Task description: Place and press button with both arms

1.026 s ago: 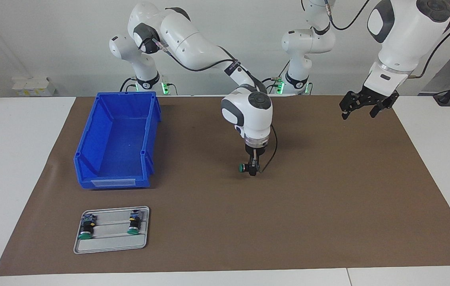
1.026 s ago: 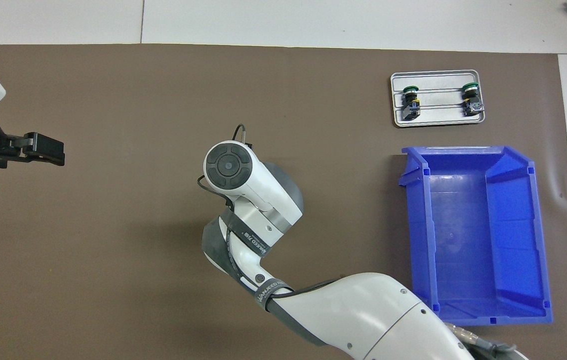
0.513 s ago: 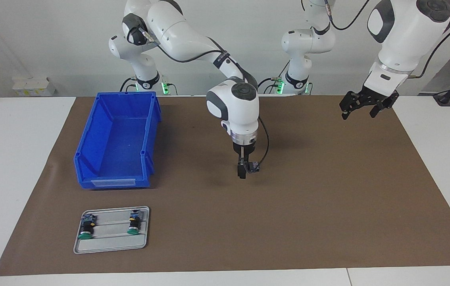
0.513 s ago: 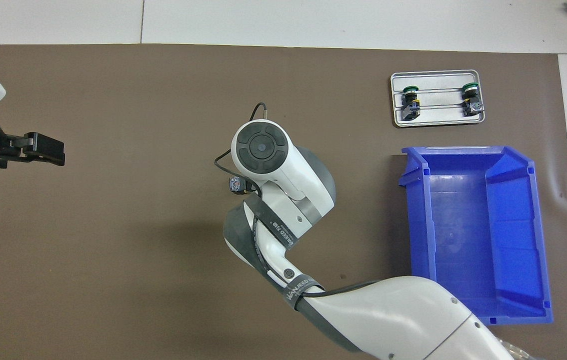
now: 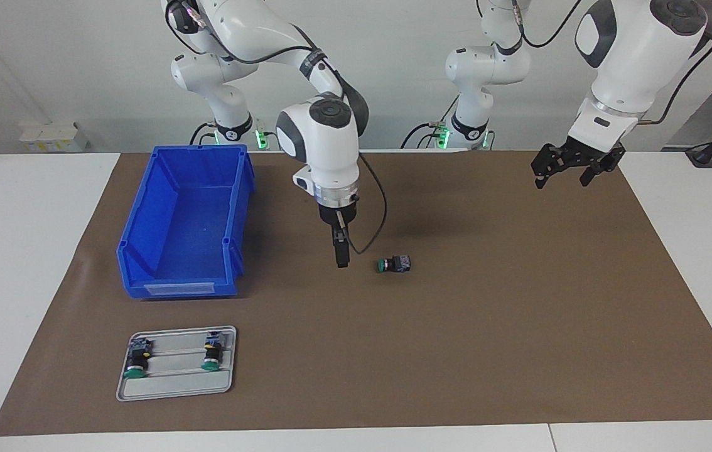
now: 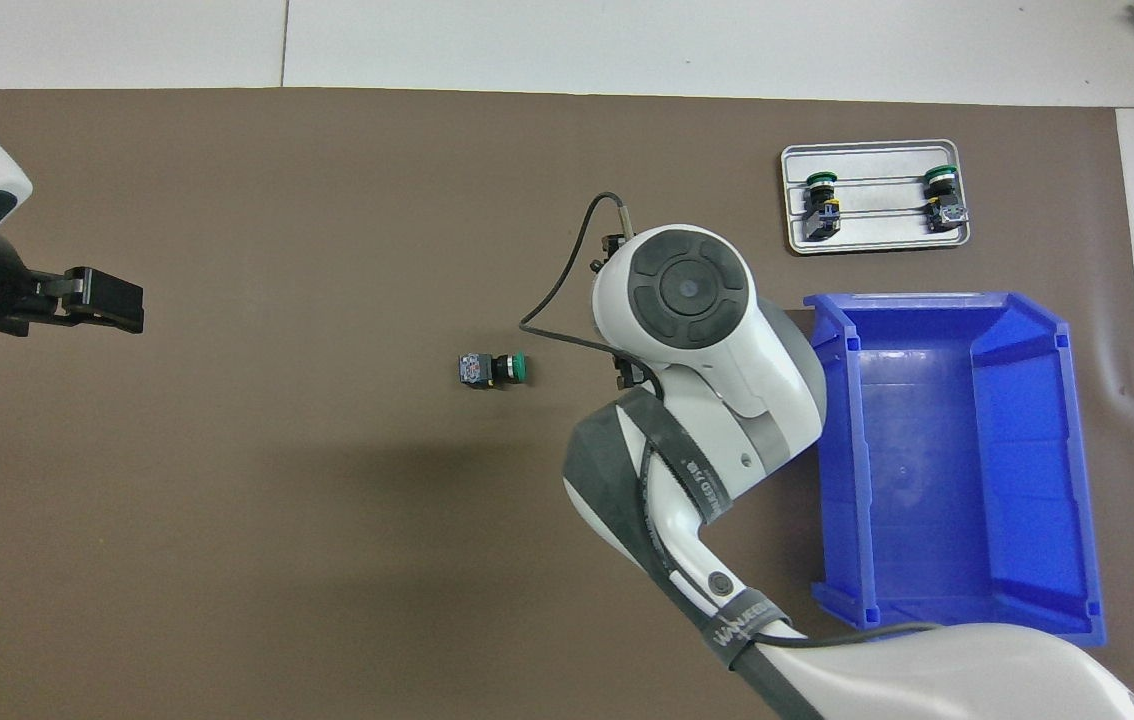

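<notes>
A brown mat (image 5: 519, 326) covers most of a white table (image 5: 23, 263), with a pale wall at the top of the facing view. Just left of that frame's centre the right gripper (image 5: 341, 254) hangs over bare mat, pointing straight down; it holds nothing, and whether its fingers are parted or together cannot be told. In the overhead view its wrist hides it almost wholly, at the middle of the frame. Near it, at the centre of the facing view, the button (image 5: 395, 264) lies on its side on the mat, apart from the gripper, its green cap turned toward the right arm's end of the table and its dark base toward the left arm's end; in the overhead view it (image 6: 491, 368) sits just left of centre. In the left half of the facing view stands a blue bin (image 5: 142, 251), its inside bare. At lower left of that frame a grey tray (image 5: 174, 386) carries two more buttons (image 5: 136, 361) side by side, green caps pointing away from the robots. At upper right of the facing view the left gripper (image 5: 562, 171) waits in the air over the mat's edge, fingers spread and holding nothing; in the overhead view it (image 6: 102, 300) shows at the left edge
</notes>
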Motion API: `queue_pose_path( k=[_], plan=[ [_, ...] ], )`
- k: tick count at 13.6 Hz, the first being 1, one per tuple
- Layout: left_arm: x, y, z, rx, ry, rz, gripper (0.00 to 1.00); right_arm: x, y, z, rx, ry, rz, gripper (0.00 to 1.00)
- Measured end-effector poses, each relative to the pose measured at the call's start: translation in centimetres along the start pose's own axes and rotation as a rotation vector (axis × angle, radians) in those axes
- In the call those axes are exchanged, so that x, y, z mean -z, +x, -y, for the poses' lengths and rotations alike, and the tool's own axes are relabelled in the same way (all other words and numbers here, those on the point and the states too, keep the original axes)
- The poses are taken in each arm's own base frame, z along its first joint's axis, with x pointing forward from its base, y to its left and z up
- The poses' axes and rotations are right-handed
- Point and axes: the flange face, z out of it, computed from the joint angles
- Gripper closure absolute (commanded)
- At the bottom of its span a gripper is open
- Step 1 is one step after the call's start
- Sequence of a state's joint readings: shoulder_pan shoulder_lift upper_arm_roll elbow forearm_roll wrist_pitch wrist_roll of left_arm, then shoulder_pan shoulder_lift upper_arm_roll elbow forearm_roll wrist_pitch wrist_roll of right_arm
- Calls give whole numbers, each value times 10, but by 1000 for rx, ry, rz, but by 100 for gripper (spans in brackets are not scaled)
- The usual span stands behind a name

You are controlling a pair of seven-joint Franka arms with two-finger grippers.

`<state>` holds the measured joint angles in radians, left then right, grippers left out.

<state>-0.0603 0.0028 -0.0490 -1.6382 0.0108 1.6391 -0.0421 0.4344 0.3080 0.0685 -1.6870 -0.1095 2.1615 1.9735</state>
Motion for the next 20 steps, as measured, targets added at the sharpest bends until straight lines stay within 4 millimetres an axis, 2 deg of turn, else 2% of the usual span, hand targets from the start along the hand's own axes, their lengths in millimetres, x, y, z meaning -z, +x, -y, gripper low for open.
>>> queue_pose_path(
  k=[3,6,8,10,12,15,18,20],
  plan=[
    [-12,6,-18,-199,-91,-79,0,24,50,-1,144,-2,-4,1],
    [-28,4,-45,-482,-180,-145,0,61,117,-13,323,-24,3,1],
    [-41,-1,-73,-676,-189,-154,0,90,162,-28,434,-57,1,1],
    [-62,-10,-115,-822,-191,-153,0,115,195,-42,562,-83,1,1],
    [-88,-21,-161,-940,-193,-147,0,131,223,-51,690,-94,3,1],
    [-125,-26,-221,-1043,-186,-166,0,139,256,-55,892,-107,13,1],
    [-154,-27,-247,-1138,-115,-140,0,158,281,-56,1124,-125,34,1],
    [-173,-27,-262,-1175,-97,-129,0,174,290,-56,1224,-132,46,1]
  ],
)
